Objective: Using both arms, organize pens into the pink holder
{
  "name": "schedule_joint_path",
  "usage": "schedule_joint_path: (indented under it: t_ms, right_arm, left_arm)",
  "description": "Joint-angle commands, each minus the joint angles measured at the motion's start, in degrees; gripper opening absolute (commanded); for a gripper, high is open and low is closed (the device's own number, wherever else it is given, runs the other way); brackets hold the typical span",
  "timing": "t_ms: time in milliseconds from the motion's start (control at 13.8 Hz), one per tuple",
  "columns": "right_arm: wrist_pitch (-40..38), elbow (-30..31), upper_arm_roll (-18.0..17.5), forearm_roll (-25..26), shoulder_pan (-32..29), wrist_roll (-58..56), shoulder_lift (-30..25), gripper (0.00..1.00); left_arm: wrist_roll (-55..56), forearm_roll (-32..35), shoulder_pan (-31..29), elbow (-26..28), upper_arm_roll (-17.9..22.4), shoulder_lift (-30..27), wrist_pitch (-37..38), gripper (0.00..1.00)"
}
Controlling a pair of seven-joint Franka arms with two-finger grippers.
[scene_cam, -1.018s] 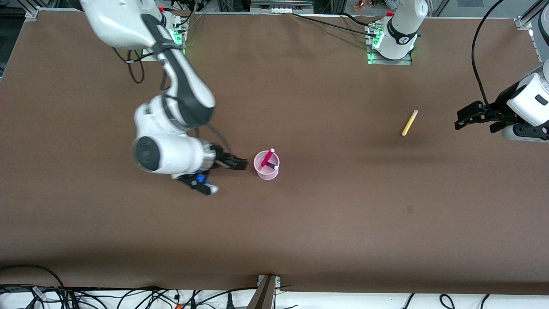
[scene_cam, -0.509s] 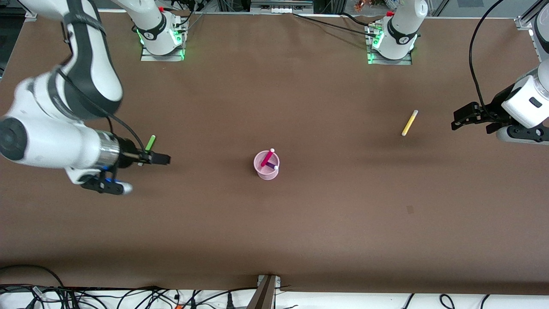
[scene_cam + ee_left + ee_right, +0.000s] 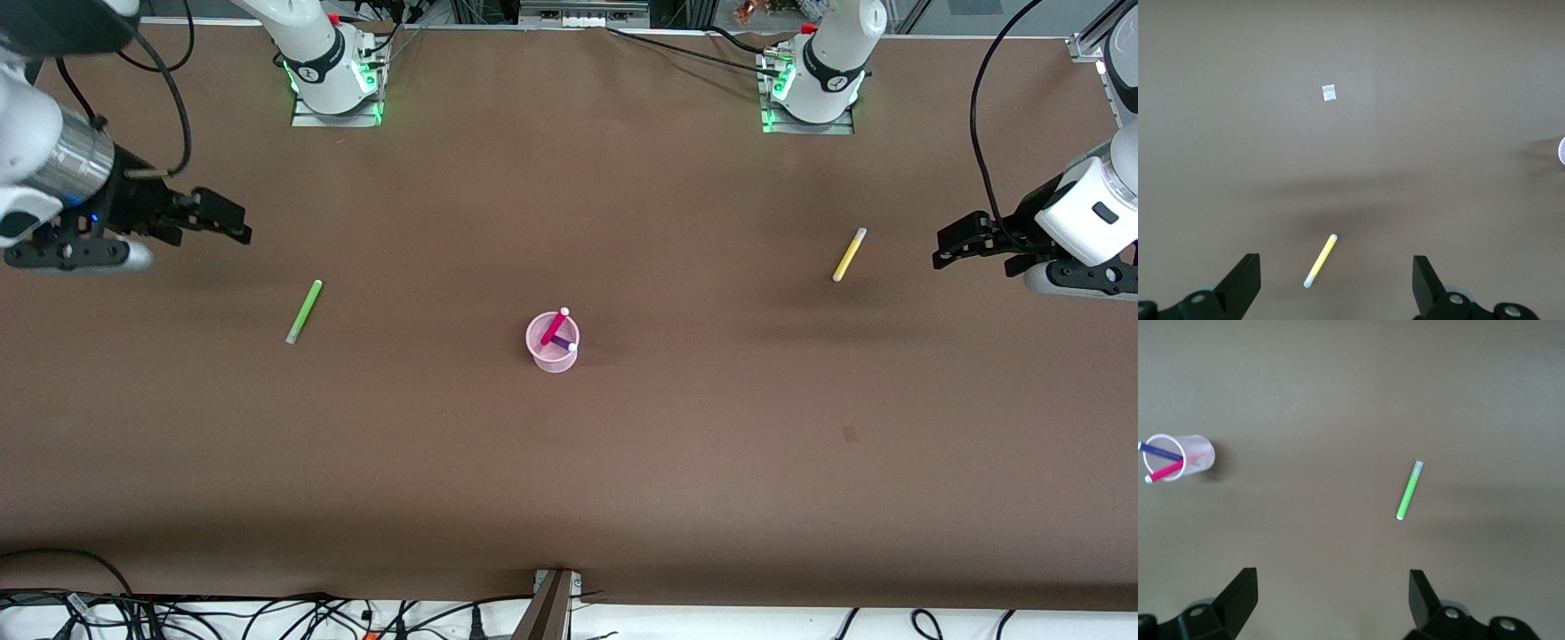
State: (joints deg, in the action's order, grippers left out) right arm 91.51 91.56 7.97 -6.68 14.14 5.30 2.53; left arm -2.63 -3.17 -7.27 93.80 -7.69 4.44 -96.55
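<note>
4 pens, 1 holder, 2 grippers. Holder (image 3: 553,342) stands upright mid-desk with 2 pens in it: magenta pen (image 3: 555,327) and purple pen (image 3: 562,345), both leaning, cap ends up past the rim. Green pen (image 3: 304,311) lies flat toward the right arm's end; yellow pen (image 3: 849,254) lies flat toward the left arm's end. Both loose pens sit well apart from the holder, bare desk all around them. Right gripper (image 3: 224,218) hangs near its end edge, fingers spread, nothing held. Left gripper (image 3: 953,249) hangs near its end edge, fingers spread, nothing held.
</note>
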Motion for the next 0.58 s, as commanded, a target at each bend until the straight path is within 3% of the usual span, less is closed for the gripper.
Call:
schedule_joint_path:
  t_ms: [0, 509]
  right_arm:
    - [1.31, 3.89, 0.90, 2.19, 0.80, -2.22, -2.71, 1.00]
    - [1.22, 2.40, 0.99, 2.99, 0.89, -3.97, -1.48, 1.00]
  left_arm:
    - [-0.80, 1.15, -0.11, -1.43, -0.40, 0.65, 1.10, 1.00]
    - [-1.15, 1.24, -0.29, -0.99, -0.31, 0.74, 1.72, 1.00]
